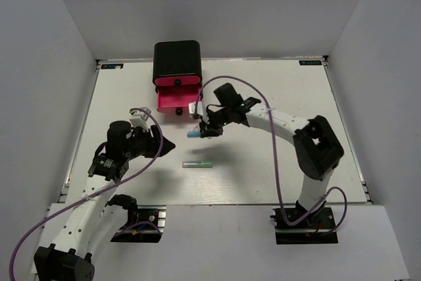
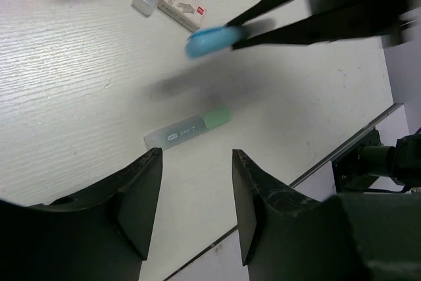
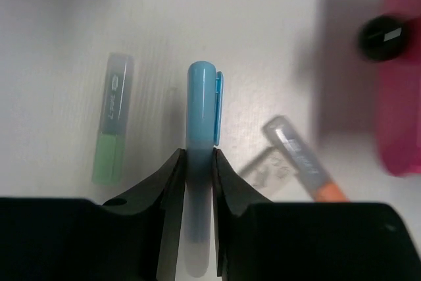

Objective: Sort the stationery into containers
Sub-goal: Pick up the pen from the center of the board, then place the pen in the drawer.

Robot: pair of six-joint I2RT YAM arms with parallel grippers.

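My right gripper [image 3: 197, 153] is shut on a light blue pen [image 3: 200, 103], whose capped end sticks out past the fingertips. In the top view this pen [image 1: 193, 134] hangs just above the table, in front of the black cabinet [image 1: 176, 58], whose lowest pink drawer [image 1: 175, 101] is pulled open. A green pen [image 1: 197, 164] lies flat on the table, nearer the arms. A grey pen with an orange tip [image 3: 304, 160] and a white eraser [image 3: 265, 170] lie beside the drawer. My left gripper [image 2: 196, 153] stands open and empty, pointing at the green pen [image 2: 187, 129].
The drawer's black knob [image 3: 381, 36] shows at the right wrist view's upper right. Grey walls close in the white table [image 1: 283, 169] on three sides. The right arm's fingers [image 2: 296, 4] cross the top of the left wrist view.
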